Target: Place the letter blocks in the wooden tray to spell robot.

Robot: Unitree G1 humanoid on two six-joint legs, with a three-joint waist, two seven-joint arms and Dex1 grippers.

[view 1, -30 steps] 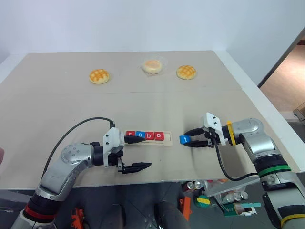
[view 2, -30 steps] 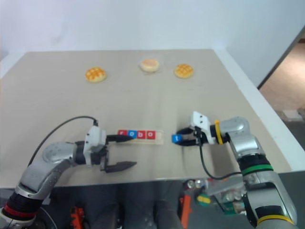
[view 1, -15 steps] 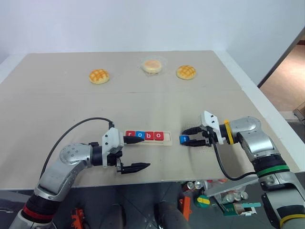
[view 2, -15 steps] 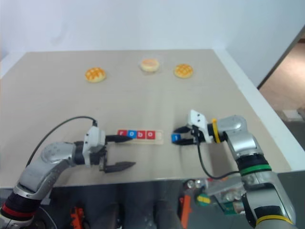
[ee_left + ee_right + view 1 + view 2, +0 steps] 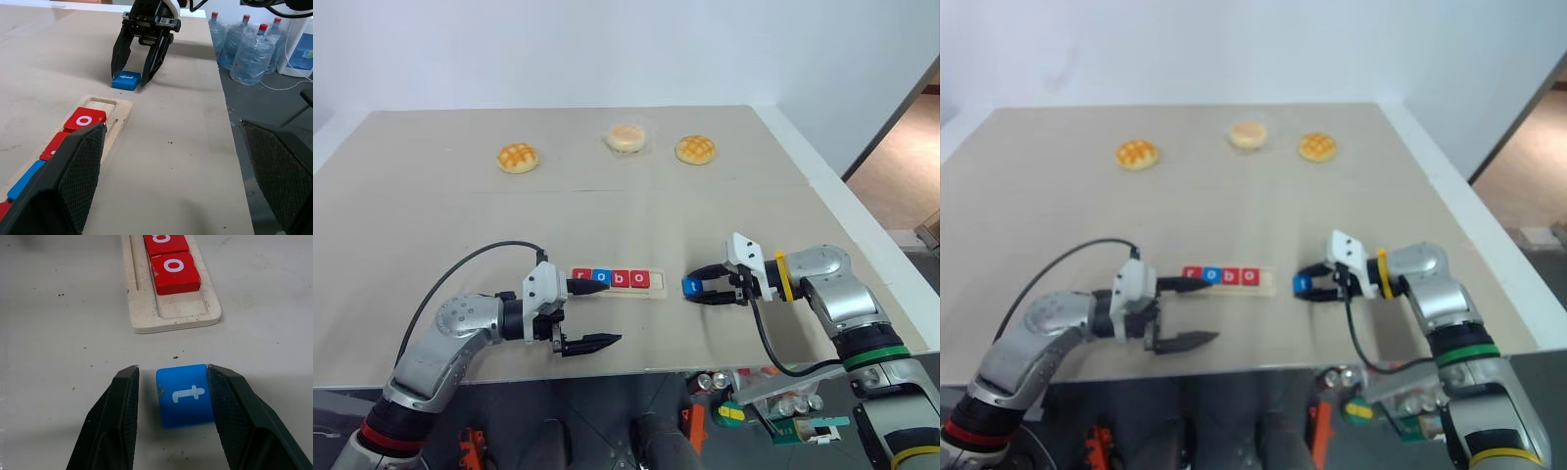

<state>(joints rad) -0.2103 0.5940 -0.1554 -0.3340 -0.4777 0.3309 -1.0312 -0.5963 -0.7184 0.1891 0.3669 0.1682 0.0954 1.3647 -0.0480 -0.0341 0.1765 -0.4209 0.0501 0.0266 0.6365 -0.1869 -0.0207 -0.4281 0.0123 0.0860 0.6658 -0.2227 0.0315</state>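
Right wrist view: blue t block (image 5: 187,395) off-centre between fingers (image 5: 113,426), perhaps touching one

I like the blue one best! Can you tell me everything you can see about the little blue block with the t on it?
The blue t block is a small flat square tile, smooth like painted wood, with a white lowercase t on top. It lies flat on the tan table, just past the open end of the wooden tray, not in it yet. The right gripper has its fingers on either side; one touches its edge, the other stands apart.
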